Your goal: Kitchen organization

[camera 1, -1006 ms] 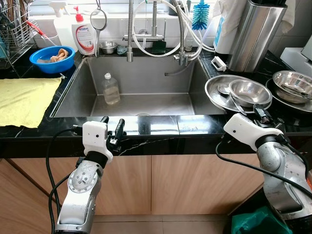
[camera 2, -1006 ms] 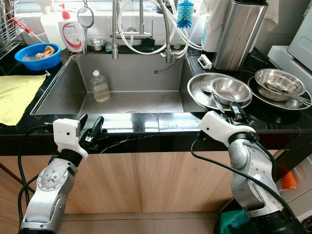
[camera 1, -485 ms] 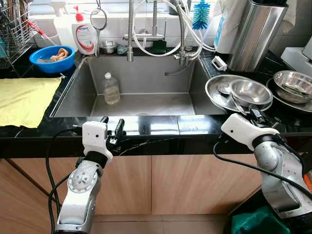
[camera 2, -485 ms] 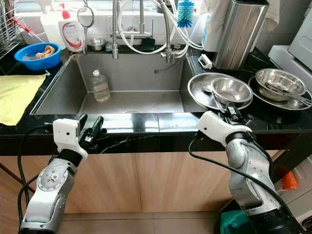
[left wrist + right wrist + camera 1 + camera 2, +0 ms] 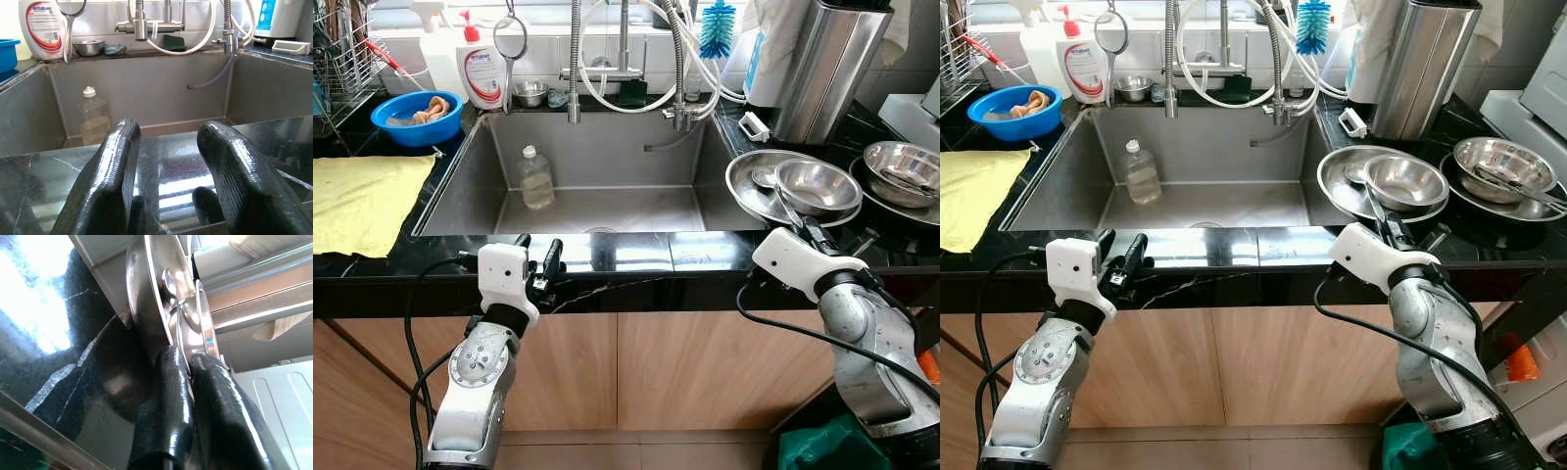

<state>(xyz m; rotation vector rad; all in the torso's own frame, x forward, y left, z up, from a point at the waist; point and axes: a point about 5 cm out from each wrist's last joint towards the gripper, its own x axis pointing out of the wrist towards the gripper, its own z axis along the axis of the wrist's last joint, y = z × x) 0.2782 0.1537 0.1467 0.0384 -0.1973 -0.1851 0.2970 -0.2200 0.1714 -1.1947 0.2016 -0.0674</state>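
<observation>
Countertop (image 5: pixel 636 250): left end effector (image 5: pixel 166 161) spread; right end effector (image 5: pixel 188 364) pinching spoon handle (image 5: pixel 790 211).

The right gripper (image 5: pixel 188 367) hides part of the steel plate (image 5: pixel 146 298); the dish rack (image 5: pixel 337 59) is cut off at the edge

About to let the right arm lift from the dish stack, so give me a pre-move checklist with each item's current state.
1. Right claw at the near rim of the steel plate: ok.
2. Right claw fingers closed on a utensil handle: cannot tell; they sit nearly together in the wrist view.
3. Steel bowl resting on the plate, may shift if lifted: not ok.
4. Left claw open, idle at the counter edge: ok.
5. Sink holds a plastic bottle: ok.
</observation>
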